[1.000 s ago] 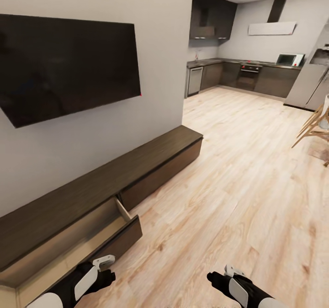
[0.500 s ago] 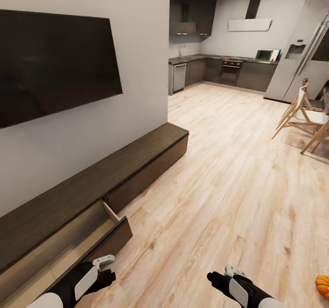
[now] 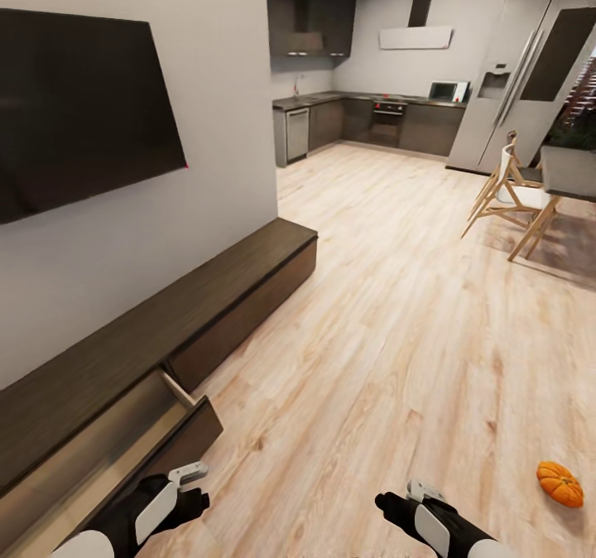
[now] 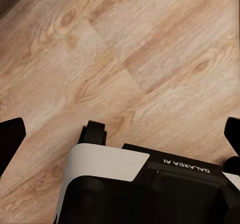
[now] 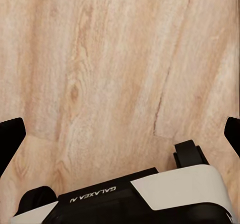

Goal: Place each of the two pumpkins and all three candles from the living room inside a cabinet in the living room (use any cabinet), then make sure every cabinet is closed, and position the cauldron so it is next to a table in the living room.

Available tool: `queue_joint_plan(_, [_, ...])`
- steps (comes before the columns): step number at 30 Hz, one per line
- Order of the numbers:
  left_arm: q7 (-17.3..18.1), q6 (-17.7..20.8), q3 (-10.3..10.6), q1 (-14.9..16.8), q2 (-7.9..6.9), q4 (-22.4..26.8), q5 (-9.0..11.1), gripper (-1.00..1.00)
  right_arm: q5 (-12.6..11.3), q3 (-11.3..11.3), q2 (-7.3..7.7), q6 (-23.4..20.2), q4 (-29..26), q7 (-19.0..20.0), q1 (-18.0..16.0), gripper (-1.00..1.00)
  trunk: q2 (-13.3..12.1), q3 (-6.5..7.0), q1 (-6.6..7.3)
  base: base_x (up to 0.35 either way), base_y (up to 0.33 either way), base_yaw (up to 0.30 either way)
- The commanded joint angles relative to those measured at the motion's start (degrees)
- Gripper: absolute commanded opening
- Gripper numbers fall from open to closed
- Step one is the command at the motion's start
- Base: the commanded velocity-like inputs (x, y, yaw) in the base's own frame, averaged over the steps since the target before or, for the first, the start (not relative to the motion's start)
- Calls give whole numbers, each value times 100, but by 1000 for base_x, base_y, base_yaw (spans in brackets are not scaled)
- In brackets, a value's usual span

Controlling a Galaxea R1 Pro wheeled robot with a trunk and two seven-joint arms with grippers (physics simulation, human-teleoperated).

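Both hands sit low at the bottom edge of the head view, the left hand (image 3: 192, 500) lower left, the right hand (image 3: 396, 504) lower centre-right. In each wrist view the dark fingertips stand wide apart over bare wood floor (image 3: 389, 326), gripping nothing. Just up-left of the left hand, the cabinet (image 3: 165, 326) runs along the wall, one drawer (image 3: 157, 425) pulled out. Over at lower right, one pumpkin (image 3: 559, 483) lies on the floor, well apart from the right hand.

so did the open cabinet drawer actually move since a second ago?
No. The drawer sits equally far out of the cabinet; the whole view shifted left, so the camera turned.
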State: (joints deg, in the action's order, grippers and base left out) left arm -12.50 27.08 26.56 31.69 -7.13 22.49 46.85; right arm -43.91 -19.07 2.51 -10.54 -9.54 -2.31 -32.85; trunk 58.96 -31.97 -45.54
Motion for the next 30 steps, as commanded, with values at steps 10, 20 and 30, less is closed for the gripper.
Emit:
queue_joint_plan(10, [-51, 17, 42, 2, -8, 18, 61, 100, -39, -44, 4, -27, -13, -24, -2, 100, 4, -72, 0, 0, 0, -213])
queue_joint_plan(20, [-51, 17, 42, 2, -8, 18, 61, 100, -42, -44, 4, -27, -13, -24, -2, 100, 4, -139, 0, 0, 0, -213])
queue_joint_plan(30, [-51, 17, 42, 2, -8, 18, 61, 100, -39, -44, 4, -20, -13, -24, -2, 100, 4, -207, 0, 0, 0, -211])
